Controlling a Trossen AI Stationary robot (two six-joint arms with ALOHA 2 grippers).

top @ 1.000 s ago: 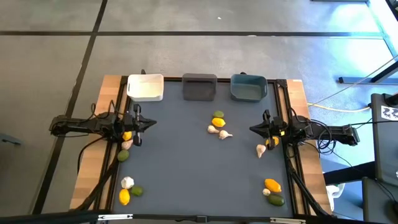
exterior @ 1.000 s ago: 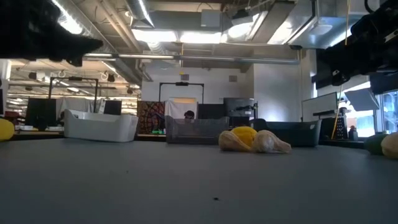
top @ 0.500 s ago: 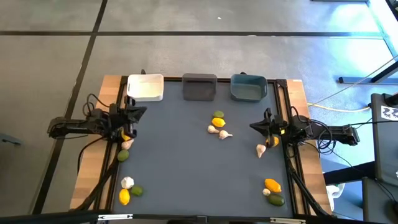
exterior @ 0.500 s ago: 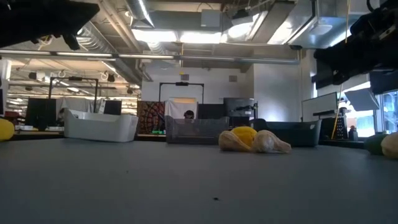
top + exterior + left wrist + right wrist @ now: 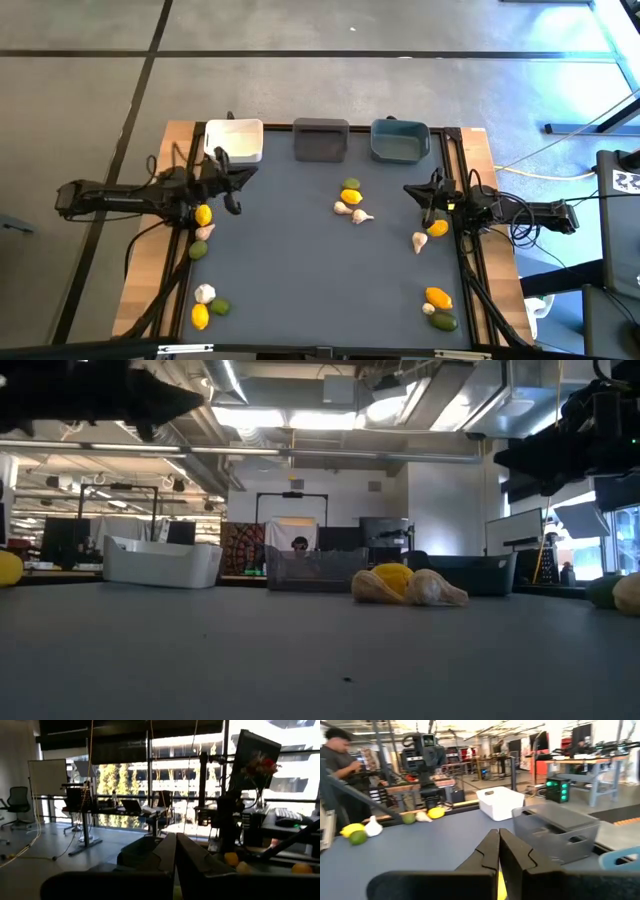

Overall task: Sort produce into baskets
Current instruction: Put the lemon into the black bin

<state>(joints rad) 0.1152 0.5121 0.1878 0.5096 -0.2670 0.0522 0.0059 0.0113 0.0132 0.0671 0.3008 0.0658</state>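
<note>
**Sorting not begun — bins look empty**

High: white bin [image 5: 234, 140], grey bin [image 5: 321, 139], teal bin [image 5: 399, 141] hold nothing visible; produce [image 5: 351, 203] scattered on table [image 5: 300, 270].

Wrists: left gripper [image 5: 175, 852] and right gripper [image 5: 498, 851] closed, empty, raised.

bright ceiling glare; arms silhouetted, foreground blurred.

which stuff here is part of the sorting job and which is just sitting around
Job: white basket, dark grey basket, teal basket, lemons, limes, garlic bulbs.
Background: person, whiteboard, office chair.
</note>
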